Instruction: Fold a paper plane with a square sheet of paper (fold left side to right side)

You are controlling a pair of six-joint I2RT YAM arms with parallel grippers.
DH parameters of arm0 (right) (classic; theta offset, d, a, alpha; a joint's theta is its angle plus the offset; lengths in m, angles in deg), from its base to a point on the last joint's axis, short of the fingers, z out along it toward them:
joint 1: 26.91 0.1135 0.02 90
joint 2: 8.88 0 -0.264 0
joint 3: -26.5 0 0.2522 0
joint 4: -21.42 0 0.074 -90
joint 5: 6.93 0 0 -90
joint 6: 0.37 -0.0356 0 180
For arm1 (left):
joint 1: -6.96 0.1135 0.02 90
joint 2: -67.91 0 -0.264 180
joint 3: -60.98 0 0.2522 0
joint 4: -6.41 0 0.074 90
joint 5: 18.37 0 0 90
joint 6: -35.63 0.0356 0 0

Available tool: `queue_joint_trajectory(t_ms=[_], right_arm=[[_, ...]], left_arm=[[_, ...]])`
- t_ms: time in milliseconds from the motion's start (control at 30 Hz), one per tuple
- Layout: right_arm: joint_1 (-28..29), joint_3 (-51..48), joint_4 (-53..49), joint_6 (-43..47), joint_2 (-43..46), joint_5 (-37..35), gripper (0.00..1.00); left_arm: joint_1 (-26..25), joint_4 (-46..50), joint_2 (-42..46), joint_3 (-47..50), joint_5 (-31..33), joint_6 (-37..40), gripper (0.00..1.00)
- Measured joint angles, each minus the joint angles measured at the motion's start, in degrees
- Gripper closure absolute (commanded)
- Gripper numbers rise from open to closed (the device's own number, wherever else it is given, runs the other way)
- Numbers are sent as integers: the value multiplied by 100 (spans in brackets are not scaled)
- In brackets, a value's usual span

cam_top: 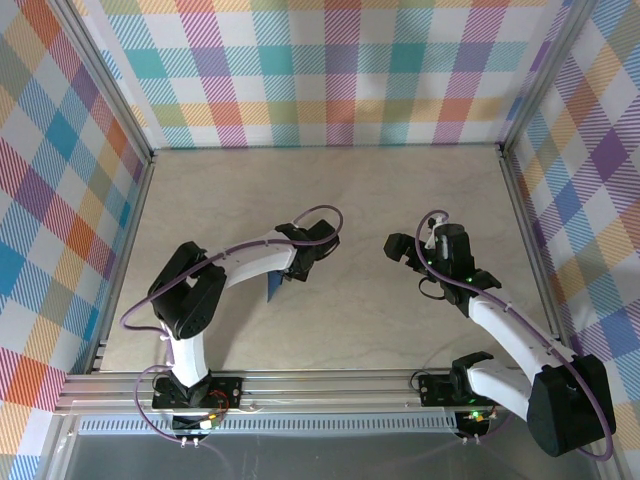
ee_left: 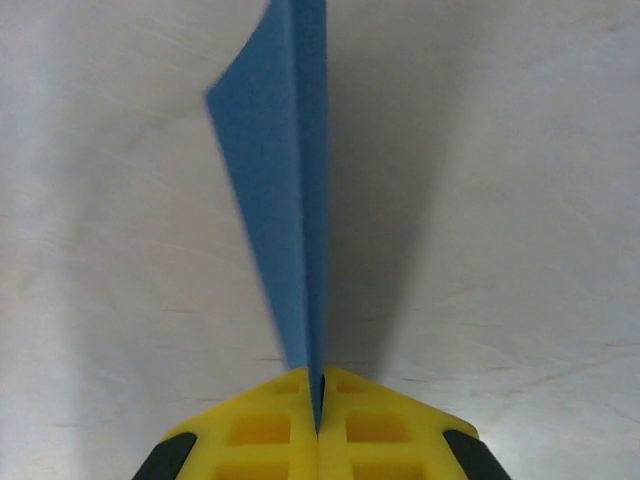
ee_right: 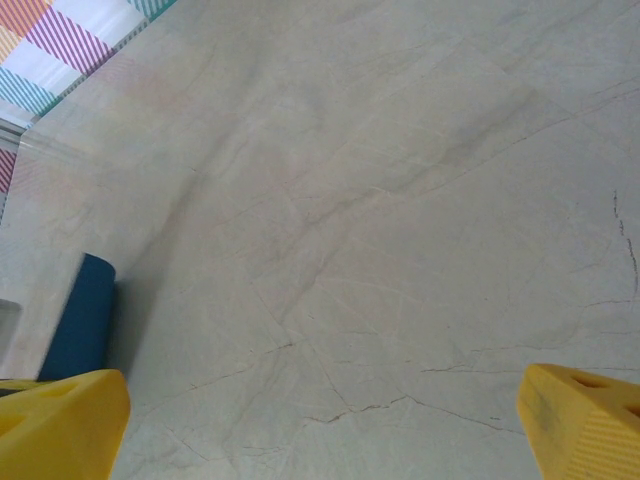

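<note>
The beige table [cam_top: 330,190] carries nothing else. The right gripper [ee_right: 320,390] stands wide open, with nothing between its fingers. The left gripper [ee_left: 318,400] is pressed closed on the narrow end of the dark-blue paper plane [ee_left: 285,180]; the plane's far end is cut off, and from above the arm hides most of it

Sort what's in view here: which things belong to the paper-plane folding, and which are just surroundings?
Belongs to the job:
- narrow pointed dark-blue folded paper, pinched in the shut left gripper
- open right gripper, holding nothing

Just surroundings:
- beige marbled table
- plaid-patterned walls
- aluminium rail at the near edge
</note>
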Motion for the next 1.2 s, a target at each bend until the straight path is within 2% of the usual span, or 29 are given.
queue_joint_trajectory(t_ms=[500,1000,1067,1100,1200], right_arm=[[-11,-2,22,39,-195,79,1],[-15,22,-22,133,-577,343,1],[-15,83,-55,166,-662,415,1],[-15,122,-63,170,-699,461,1],[-15,286,-98,188,-844,614,1]], left_arm=[[-4,-761,-479,-435,-1906,-387,81],[-2,-1449,-693,-568,-3357,-555,60],[15,-1567,-691,-566,-3585,-551,54],[42,-1639,-684,-564,-3716,-525,48],[125,-1910,-597,-466,-4113,-535,45]])
